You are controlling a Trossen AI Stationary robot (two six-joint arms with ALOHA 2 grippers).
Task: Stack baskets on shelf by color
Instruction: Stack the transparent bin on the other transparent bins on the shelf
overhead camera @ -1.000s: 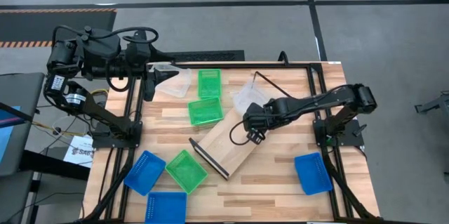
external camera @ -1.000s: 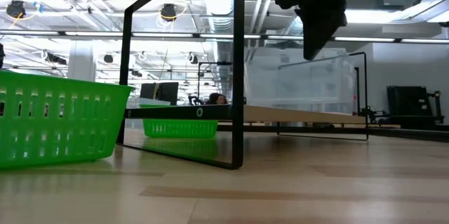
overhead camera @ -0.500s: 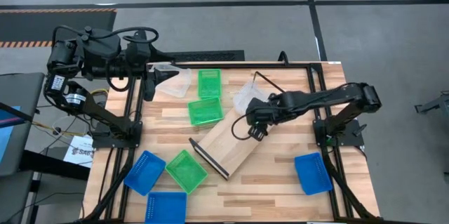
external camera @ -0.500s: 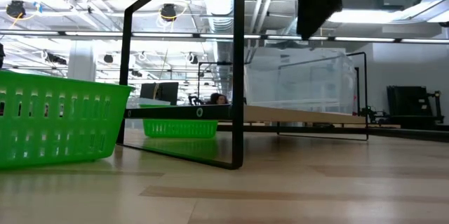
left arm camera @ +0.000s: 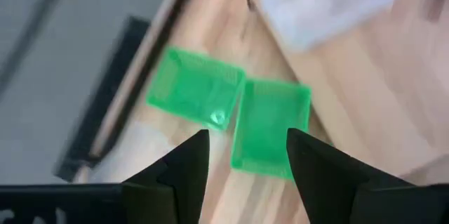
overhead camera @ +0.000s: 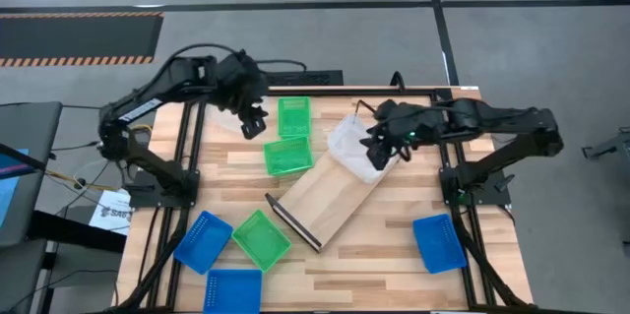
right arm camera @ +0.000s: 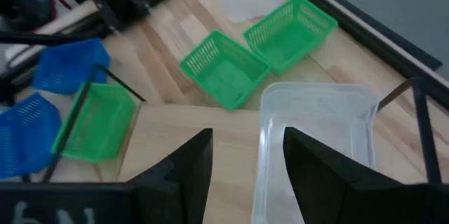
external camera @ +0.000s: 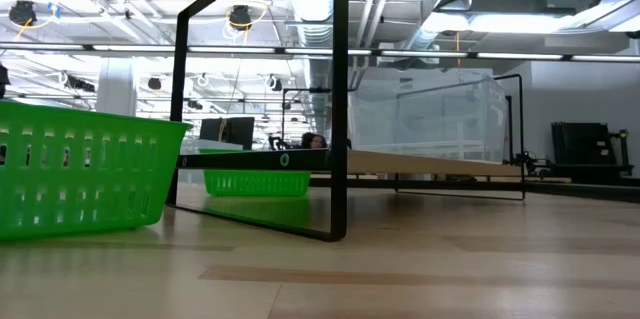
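You have the shelf [overhead camera: 330, 191] lying slantwise across the middle of the table [overhead camera: 394, 260], with one basket [overhead camera: 356, 144] resting on its far end. Two baskets [overhead camera: 290, 137] sit side by side just left of the shelf toward the back, and another [overhead camera: 261, 238] lies by its near end. Two more [overhead camera: 217, 265] lie at your front left corner and one [overhead camera: 438, 242] at the front right.

The slatted table [overhead camera: 394, 245] carries the shelf [overhead camera: 330, 196] and green [overhead camera: 261, 238] and blue baskets [overhead camera: 438, 242].
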